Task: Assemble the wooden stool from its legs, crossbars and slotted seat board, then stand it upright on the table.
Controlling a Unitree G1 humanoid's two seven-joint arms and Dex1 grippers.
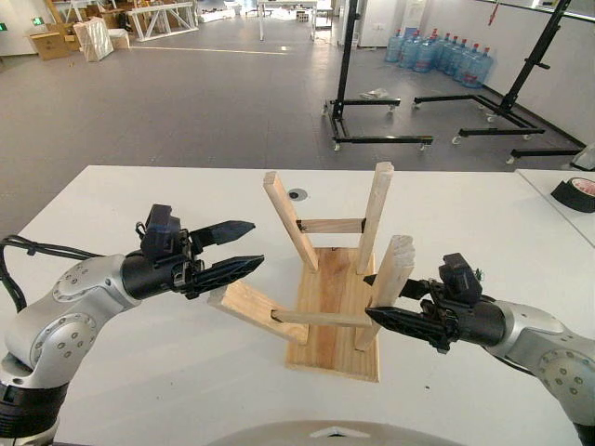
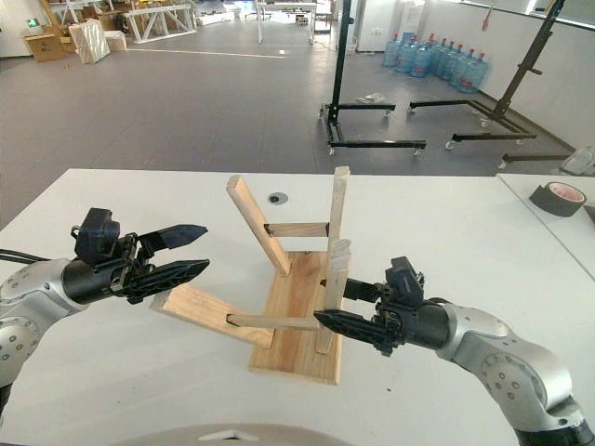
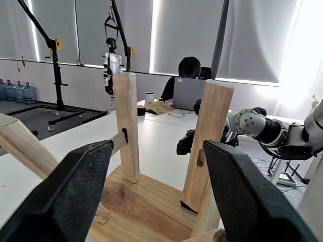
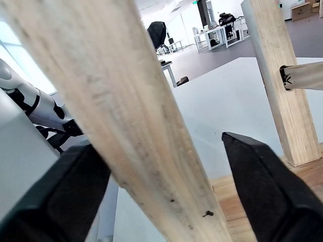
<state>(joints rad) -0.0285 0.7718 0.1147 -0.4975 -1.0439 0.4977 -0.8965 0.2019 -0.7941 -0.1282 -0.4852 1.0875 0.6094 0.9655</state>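
Observation:
The stool lies upside down with its seat board flat on the white table. Two far legs stand up from it, joined by a crossbar. The near right leg is upright. The near left leg leans far out to the left, tied to the right one by a crossbar. My right gripper is open, one finger on each side of the near right leg. My left gripper hovers open just above the leaning leg, pointing at the stool.
A roll of black tape lies on the neighbouring table at the far right. A round cable hole sits in the tabletop behind the stool. Black wheeled stands and water bottles are on the floor beyond.

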